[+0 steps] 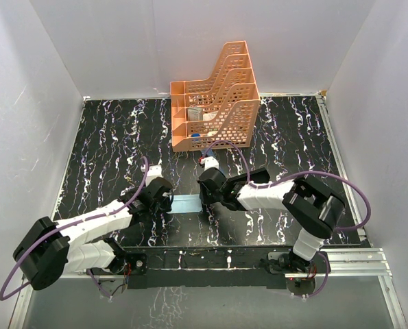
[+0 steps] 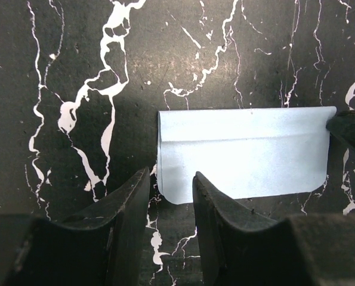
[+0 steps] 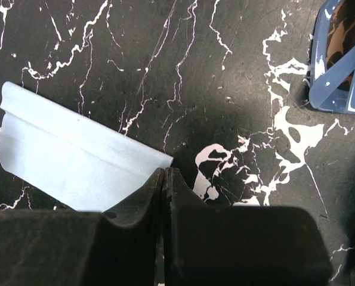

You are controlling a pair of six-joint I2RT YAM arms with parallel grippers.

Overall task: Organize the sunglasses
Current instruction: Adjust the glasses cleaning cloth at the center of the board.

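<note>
A folded pale blue cloth (image 1: 185, 203) (image 2: 243, 155) (image 3: 76, 167) lies flat on the black marbled table, between my two grippers. At the cloth's left end my left gripper (image 1: 168, 202) (image 2: 171, 176) is open, and the cloth's near left corner shows just beyond the gap between the fingers. The right gripper (image 1: 202, 199) (image 3: 166, 170) is shut, with its tips at the cloth's right corner; whether cloth is pinched there does not show. The sunglasses (image 3: 339, 56), blue-framed with dark lenses, lie on the table at the top right of the right wrist view, apart from both grippers.
An orange perforated tiered organizer (image 1: 214, 103) stands at the back middle of the table (image 1: 108, 151), with a few small items in its lower trays. White walls close in the left, back and right sides. A metal rail (image 1: 354, 257) runs along the near right edge.
</note>
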